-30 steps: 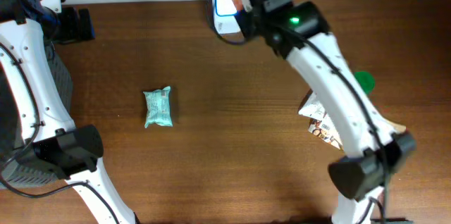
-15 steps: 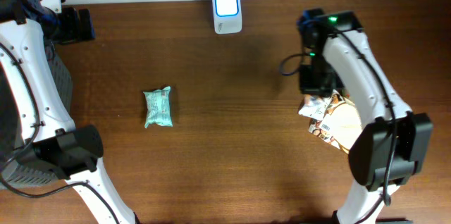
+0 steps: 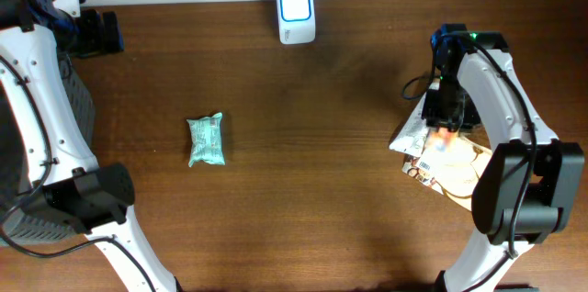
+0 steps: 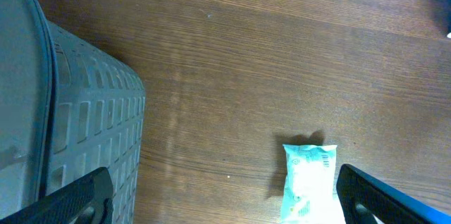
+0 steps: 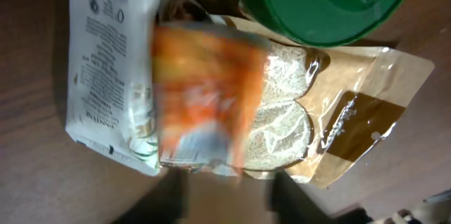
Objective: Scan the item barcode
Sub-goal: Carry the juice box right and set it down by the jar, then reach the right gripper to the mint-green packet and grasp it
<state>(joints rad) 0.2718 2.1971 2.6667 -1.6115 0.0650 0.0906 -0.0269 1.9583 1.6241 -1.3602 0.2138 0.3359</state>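
An orange packet [image 5: 204, 90], blurred, is falling onto the pile of items just beyond my right gripper [image 5: 229, 199]. That gripper's jaws stand open with nothing between them. From overhead, the right gripper [image 3: 449, 108] hangs over the pile at the right, and the orange packet [image 3: 444, 134] shows just below it. The white barcode scanner [image 3: 296, 3] stands at the back centre with its window lit. My left gripper [image 4: 225, 210] is open high over the table. A teal packet [image 4: 309, 182] lies below its right finger.
The pile holds a white printed pouch [image 5: 106, 62], a clear bag of grains [image 5: 331, 125] and a green-lidded jar [image 5: 324, 2]. A grey mesh basket [image 4: 77, 125] stands at the table's left edge. The teal packet [image 3: 206, 140] lies alone left of centre.
My right arm swung from the scanner to the pile at the right, carrying the orange packet. Its jaws have opened and the packet has left them. The left arm has not moved.
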